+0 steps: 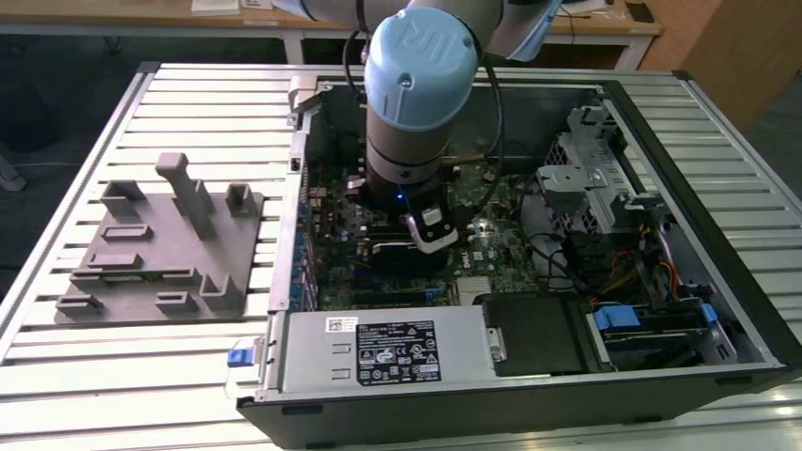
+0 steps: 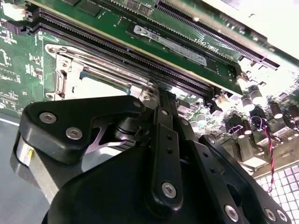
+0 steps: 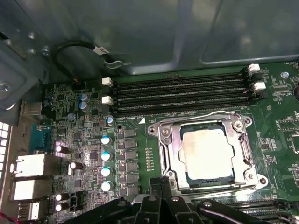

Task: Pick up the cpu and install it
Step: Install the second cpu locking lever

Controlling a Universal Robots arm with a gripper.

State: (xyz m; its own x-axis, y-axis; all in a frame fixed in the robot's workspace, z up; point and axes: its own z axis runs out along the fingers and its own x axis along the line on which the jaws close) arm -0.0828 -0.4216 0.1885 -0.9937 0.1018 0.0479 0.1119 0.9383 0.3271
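Hand (image 3: 161, 201) is hovering low over the motherboard (image 3: 84, 144) inside the open computer case (image 1: 701, 282); its fingers are closed. CPU (image 3: 207, 153) is sitting in its metal socket frame (image 3: 164, 154), beside the memory slots (image 3: 180, 95)

Gripper (image 2: 161, 100) fingertips closed; socket (image 2: 93, 77) partly covered.

Cpu (image 3: 207, 153): small flat square chip, pale silver metal top. Lies flat, seated within the metal socket frame (image 3: 164, 140) on the green motherboard (image 3: 275, 116), just beside the memory slots (image 3: 180, 95).
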